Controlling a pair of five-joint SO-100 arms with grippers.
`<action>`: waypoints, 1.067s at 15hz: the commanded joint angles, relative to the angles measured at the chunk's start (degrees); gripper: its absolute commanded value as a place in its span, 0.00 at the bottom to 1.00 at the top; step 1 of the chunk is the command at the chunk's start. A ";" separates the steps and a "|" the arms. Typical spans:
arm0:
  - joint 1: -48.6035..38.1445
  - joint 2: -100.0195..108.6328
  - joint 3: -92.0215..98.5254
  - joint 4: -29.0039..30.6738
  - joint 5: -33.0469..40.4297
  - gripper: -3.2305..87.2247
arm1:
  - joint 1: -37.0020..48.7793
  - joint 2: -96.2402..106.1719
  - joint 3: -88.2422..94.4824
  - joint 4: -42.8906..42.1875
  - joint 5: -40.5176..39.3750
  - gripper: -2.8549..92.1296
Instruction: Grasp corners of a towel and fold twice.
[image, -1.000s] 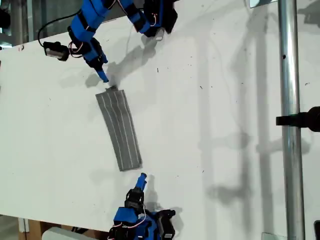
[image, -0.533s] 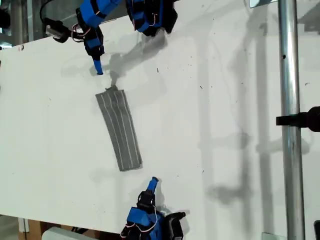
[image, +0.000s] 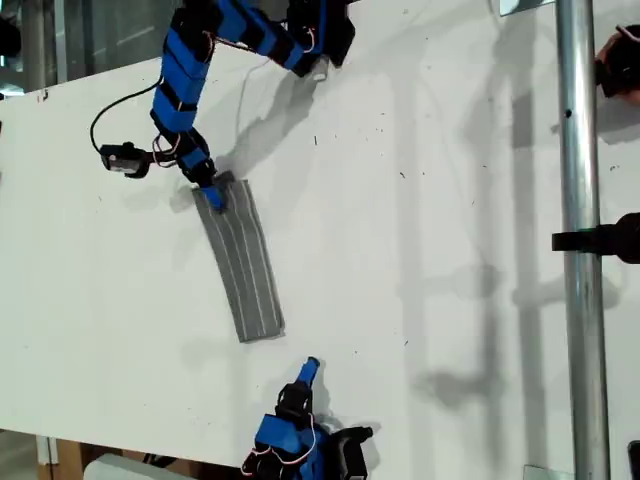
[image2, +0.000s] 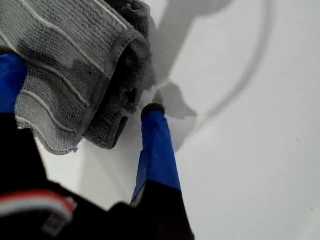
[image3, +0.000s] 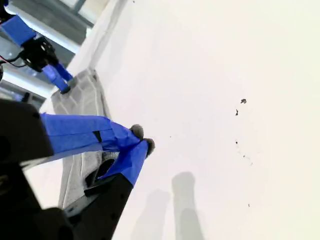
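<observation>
My first pincer (image2: 80, 95) straddles a far corner (image2: 117, 125) of the towel (image: 240, 260), jaws spread and not yet clenched, one finger on the cloth, one on the bare desk (image: 450, 200). The towel lies as a long narrow strip toward the exterior view's left. My second pincer (image3: 140, 142), closed and empty, waits near the strip's opposite end, with open desk all around.

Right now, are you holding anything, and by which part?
Nothing is gripped. My first gripper is open, its fingers straddling the towel's far end. My second gripper is shut, empty.
</observation>
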 joint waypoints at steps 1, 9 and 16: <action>0.62 0.26 0.35 0.62 -1.14 0.00 | -4.04 -3.96 -10.37 0.35 -0.62 0.49; 0.53 0.26 0.35 1.67 -2.02 0.00 | -10.99 7.47 -5.98 14.41 3.08 0.03; 0.00 0.26 0.35 0.97 -0.62 0.00 | -3.60 56.87 21.88 44.82 21.80 0.03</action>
